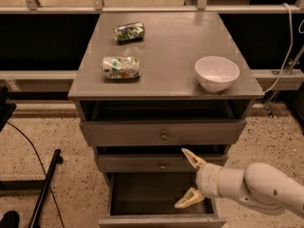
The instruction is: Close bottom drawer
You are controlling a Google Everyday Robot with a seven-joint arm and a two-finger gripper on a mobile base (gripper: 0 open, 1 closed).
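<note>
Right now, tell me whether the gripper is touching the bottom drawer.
Cannot tell. In the camera view the open gripper hangs at the bottom drawer, its lower finger overlapping the tray; no contact or gap shows plainly.
</note>
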